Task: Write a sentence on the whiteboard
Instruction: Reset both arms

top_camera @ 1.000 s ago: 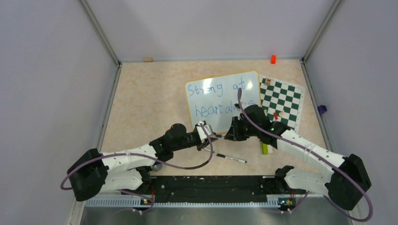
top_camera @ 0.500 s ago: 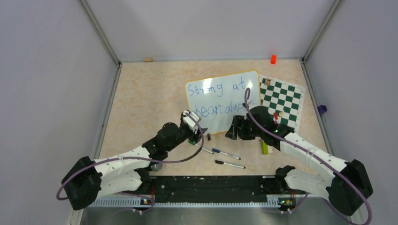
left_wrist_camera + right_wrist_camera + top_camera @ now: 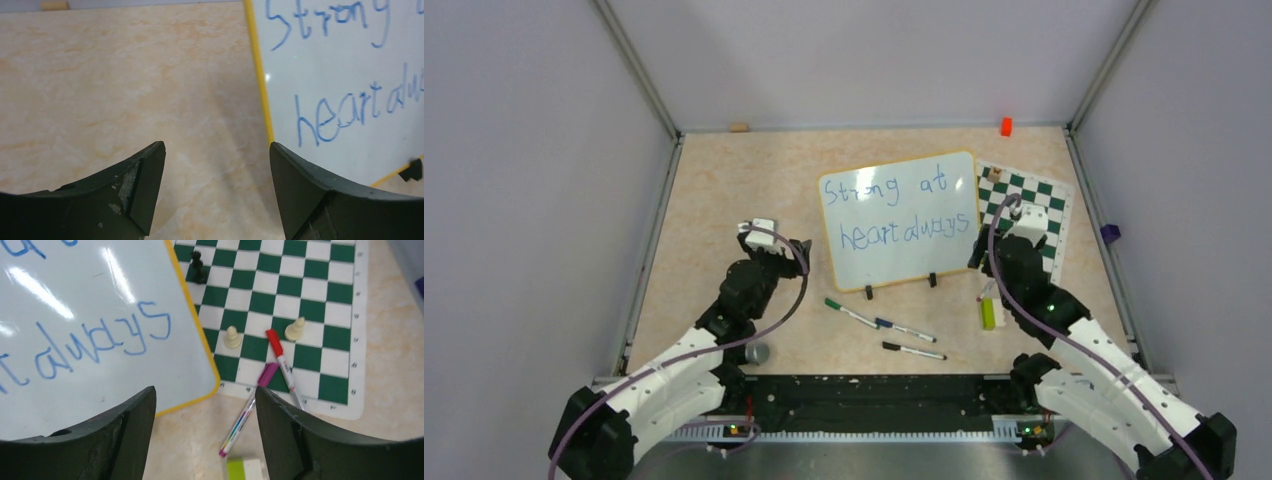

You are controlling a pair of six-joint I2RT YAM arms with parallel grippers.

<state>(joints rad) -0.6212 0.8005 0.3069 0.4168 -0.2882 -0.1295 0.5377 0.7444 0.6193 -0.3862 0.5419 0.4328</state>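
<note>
The whiteboard (image 3: 899, 220) stands mid-table, its yellow rim and two black clip feet at the near edge. Across it runs the sentence (image 3: 894, 232) in blue marker, two lines reading "Strong at heart always". My left gripper (image 3: 796, 250) hovers just left of the board, open and holding nothing; its wrist view shows the whiteboard (image 3: 345, 75) rim by the right fingertip. My right gripper (image 3: 984, 262) stands open and holding nothing at the board's near right corner. From that wrist I see the whiteboard (image 3: 75, 300) corner and "always" (image 3: 100, 342).
Three markers lie in front of the board: green-capped (image 3: 849, 312), blue (image 3: 904, 328), black (image 3: 914, 350). A green-white eraser (image 3: 988, 313), a rainbow pen (image 3: 247, 417) and a red marker (image 3: 280, 360) lie by the chessboard (image 3: 1034, 200), which carries chess pieces. Walls enclose the table.
Both grippers left the spot in front of the board, the left one going left, the right one right. Both jaws opened, and one more marker now lies on the table.
</note>
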